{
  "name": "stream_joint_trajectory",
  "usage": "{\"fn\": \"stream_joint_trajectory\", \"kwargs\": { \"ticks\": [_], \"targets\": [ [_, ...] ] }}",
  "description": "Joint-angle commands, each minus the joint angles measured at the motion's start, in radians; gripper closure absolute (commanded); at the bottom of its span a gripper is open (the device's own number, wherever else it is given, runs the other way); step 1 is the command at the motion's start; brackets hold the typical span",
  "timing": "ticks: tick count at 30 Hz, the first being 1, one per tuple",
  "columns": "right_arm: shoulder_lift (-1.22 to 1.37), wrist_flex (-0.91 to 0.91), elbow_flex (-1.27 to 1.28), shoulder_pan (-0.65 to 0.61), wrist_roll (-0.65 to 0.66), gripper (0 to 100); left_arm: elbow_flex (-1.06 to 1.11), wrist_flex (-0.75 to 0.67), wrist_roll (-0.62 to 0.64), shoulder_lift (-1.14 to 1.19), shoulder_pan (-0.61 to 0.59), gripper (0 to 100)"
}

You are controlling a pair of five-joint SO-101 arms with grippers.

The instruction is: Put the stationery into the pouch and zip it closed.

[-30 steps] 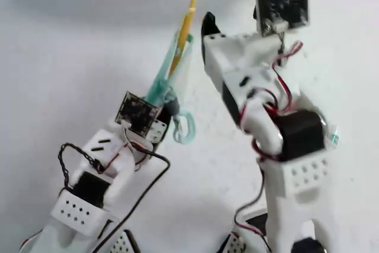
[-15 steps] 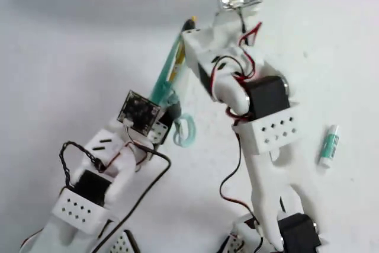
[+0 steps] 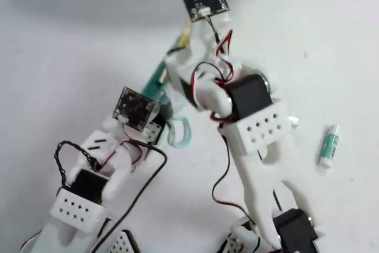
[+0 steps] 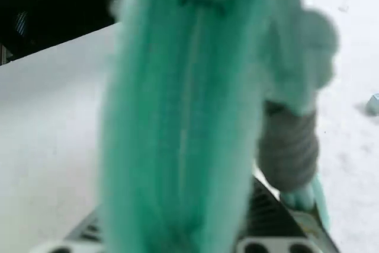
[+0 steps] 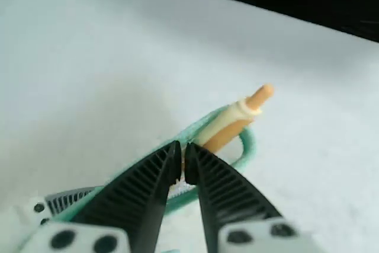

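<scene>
Our right arm has swung in from 3 o'clock to the pouch (image 3: 155,80), uncovering a glue stick (image 3: 328,145) at 4 o'clock on the counter (image 3: 71,45). The right tool (image 5: 182,161), pressed nearly together, sits at the mouth beside the protruding pen (image 5: 234,124). The left tool (image 3: 160,111) pinches the pouch's 7 o'clock end. We judge the pen needs seating; the glue stick remains out.

We count one teal pouch (image 4: 183,117), one yellow pen (image 5: 237,125) just beyond the right gripper (image 5: 180,153), and one glue stick (image 3: 328,145) well apart from it.
</scene>
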Motion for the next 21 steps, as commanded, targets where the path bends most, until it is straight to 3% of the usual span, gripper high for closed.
{"fn": "stream_joint_trajectory", "kwargs": {
  "ticks": [1,6,12,17,21],
  "targets": [
    [-0.050,0.070,-0.092,-0.045,0.011,97.9,-0.021,-0.002,-0.002,-0.088,-0.007,87],
    [-0.076,0.079,-0.170,-0.062,0.164,97.6,0.034,0.000,-0.002,-0.211,-0.007,87],
    [-0.102,0.093,-0.305,0.081,0.020,84.0,0.071,0.006,-0.002,-0.280,0.021,87],
    [0.059,0.022,-0.299,0.059,0.117,98.0,0.086,0.000,-0.002,-0.280,0.042,87],
    [0.162,-0.070,-0.316,0.085,0.123,96.2,0.086,0.000,-0.002,-0.280,0.036,87]
  ]
}}
